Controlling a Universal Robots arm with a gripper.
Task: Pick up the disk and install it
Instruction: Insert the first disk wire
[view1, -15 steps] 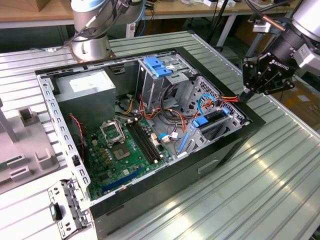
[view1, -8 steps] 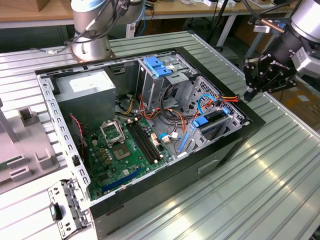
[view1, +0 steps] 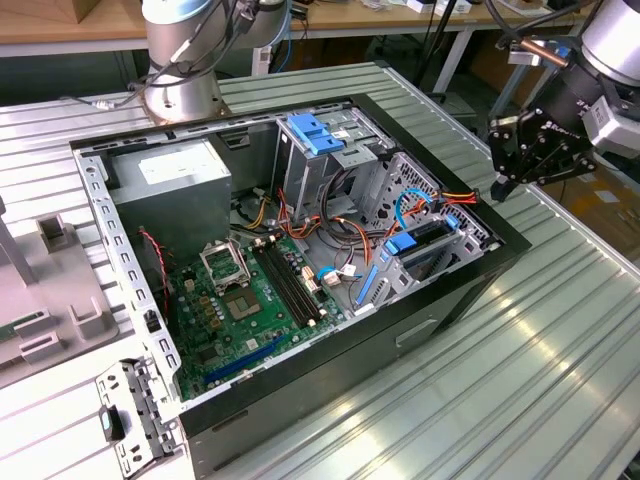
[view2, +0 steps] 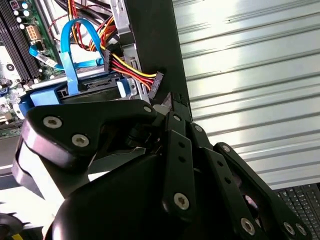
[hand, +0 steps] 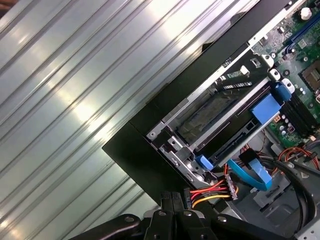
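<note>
The disk (view1: 424, 243) is black with blue rails and a blue tab. It sits in the drive cage at the corner of the open computer case (view1: 455, 300) on the exterior view's right. In the first wrist view the disk (hand: 239, 131) lies in its bay, its blue tab (hand: 265, 107) toward the motherboard. A blue data cable and a red-yellow power plug (hand: 227, 187) hang at its end. My gripper (view1: 500, 186) hovers just outside that corner of the case, shut and holding nothing. In both wrist views the fingertips (hand: 173, 201) (view2: 169, 111) are pressed together near the power plug (view2: 154, 84).
The case lies on its side on a ribbed metal table (view1: 520, 380). Inside are a motherboard (view1: 245, 300), a grey power supply (view1: 170, 180) and a pale-blue clip (view1: 313, 134) on the far cage. A grey fixture (view1: 60, 300) stands at the exterior view's left.
</note>
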